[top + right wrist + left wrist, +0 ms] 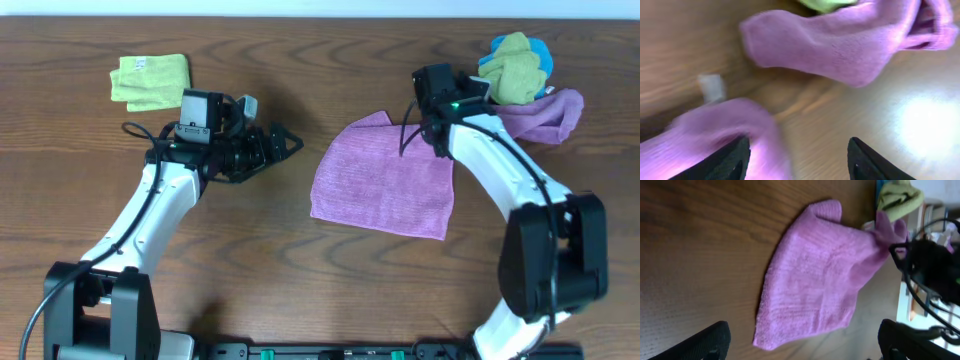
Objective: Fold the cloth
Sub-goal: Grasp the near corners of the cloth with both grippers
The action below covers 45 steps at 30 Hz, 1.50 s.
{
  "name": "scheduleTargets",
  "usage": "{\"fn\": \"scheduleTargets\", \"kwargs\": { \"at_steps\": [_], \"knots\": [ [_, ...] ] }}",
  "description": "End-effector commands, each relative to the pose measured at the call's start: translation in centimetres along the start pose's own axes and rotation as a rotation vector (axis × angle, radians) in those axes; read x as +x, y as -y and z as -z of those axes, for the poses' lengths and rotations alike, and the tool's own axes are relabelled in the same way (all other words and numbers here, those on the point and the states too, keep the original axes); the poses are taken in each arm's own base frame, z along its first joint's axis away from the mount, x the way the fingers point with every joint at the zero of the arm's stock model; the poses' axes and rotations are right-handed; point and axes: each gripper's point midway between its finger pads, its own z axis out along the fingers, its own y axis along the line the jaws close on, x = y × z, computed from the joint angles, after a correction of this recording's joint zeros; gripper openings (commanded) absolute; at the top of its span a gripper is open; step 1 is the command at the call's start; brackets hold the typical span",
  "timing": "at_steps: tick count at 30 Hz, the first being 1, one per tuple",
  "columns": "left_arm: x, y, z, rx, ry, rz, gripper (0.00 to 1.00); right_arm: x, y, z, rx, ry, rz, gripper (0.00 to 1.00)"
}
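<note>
A small white tag point(710, 87) shows beside the cloth point(385, 180) in the right wrist view, too blurred to read any writing on it. The cloth lies spread on the counter point(300, 290), right of centre in the overhead view. It is nearly square and turned slightly, its lower edge sloping down toward the right. Its upper right corner is bunched at the right gripper point(797, 162), whose fingers stand apart, with purple fabric against the one at lower left of that frame. The left gripper point(288, 143) has its fingers apart too, points at the cloth, and sits clear of it. A lime-green folded cloth point(150, 80) lies at upper left, and a second purple cloth point(545, 115) at upper right.
</note>
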Motion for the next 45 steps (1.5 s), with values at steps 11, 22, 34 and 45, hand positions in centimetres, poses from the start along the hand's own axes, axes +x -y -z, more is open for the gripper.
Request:
{"fn": "scheduleTargets", "kwargs": {
  "at_steps": [11,22,34,45],
  "knots": [
    [2.6,1.9,-2.5,-0.076,-0.028,-0.042,0.95,4.4,-3.5,4.5,-0.345,-0.279,0.014,0.69],
    [6.1,-3.5,0.6,-0.164,-0.203,0.24,0.96,8.2,1.9,11.5,-0.487,-0.425,-0.024,0.76],
    [9.4,-5.2,-2.1,-0.106,-0.233,0.292,0.95,15.0,3.2,7.7,-0.582,-0.596,-0.222,0.77],
    [9.2,-4.2,-5.1,-0.047,-0.171,0.234,0.95,18.1,2.4,5.5,-0.6,-0.633,-0.306,0.76]
  ]
}}
